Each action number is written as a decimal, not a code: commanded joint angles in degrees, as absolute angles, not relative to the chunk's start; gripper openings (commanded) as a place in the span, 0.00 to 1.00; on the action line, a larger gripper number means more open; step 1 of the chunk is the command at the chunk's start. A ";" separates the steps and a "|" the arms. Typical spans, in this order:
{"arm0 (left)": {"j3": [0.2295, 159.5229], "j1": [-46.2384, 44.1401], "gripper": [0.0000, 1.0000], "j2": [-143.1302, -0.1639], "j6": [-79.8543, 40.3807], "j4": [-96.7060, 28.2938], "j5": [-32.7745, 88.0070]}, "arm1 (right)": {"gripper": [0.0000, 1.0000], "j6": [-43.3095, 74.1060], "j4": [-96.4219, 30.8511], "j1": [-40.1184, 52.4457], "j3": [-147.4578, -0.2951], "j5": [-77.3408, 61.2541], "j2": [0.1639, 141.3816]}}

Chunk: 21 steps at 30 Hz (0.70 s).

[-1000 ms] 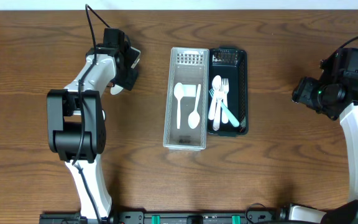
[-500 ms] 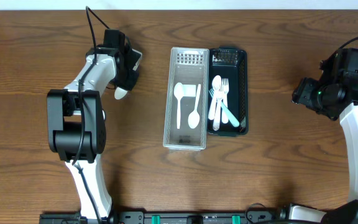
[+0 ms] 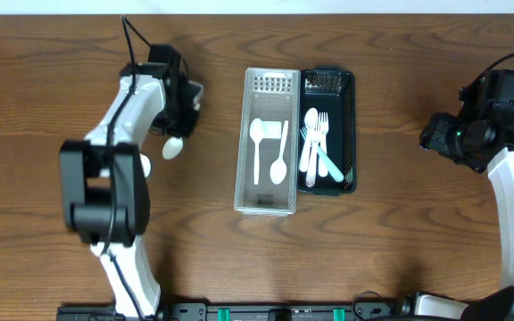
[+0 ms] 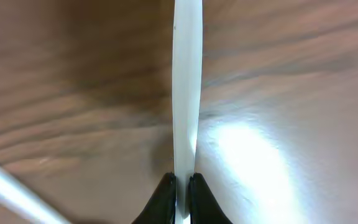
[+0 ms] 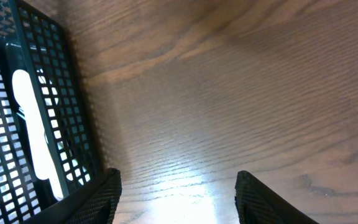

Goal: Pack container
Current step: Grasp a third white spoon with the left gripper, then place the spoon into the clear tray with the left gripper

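Note:
My left gripper [image 3: 181, 120] is shut on a white plastic spoon [image 3: 173, 147] at the table's left. In the left wrist view the spoon [image 4: 187, 93] runs edge-on away from the black fingertips [image 4: 166, 190], which pinch its near end above the wood. The clear container [image 3: 244, 143] at centre holds two white spoons [image 3: 277, 168]. Beside it on the right, the black basket [image 3: 352, 134] holds white forks and spoons and a teal utensil [image 3: 331, 166]. My right gripper [image 5: 178, 180] is open and empty over bare wood, right of the basket [image 5: 79, 106].
A pale blurred streak [image 4: 5, 186] crosses the lower left of the left wrist view. Both arm bases stand along the near table edge. Bare wood lies between the left arm and the container, and between the basket and the right arm.
The left gripper has closed on the white spoon. The spoon's bowl has shifted toward the near edge and the left arm has swung slightly. The right arm has stayed still.

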<state>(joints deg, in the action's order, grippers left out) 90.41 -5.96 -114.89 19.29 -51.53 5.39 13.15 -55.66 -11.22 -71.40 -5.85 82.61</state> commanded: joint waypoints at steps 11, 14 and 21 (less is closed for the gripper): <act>92.90 -27.27 0.06 -96.31 -7.73 -52.62 5.45 | 0.62 12.58 -54.65 -11.55 -71.77 -6.24 82.61; 91.55 -29.36 0.06 -99.39 -12.51 -52.45 5.34 | 0.62 12.58 -54.22 -11.55 -71.77 -6.26 82.61; 91.00 -31.40 0.17 -105.60 -15.75 -52.16 5.58 | 0.63 12.60 -53.47 -11.55 -71.77 -6.26 82.61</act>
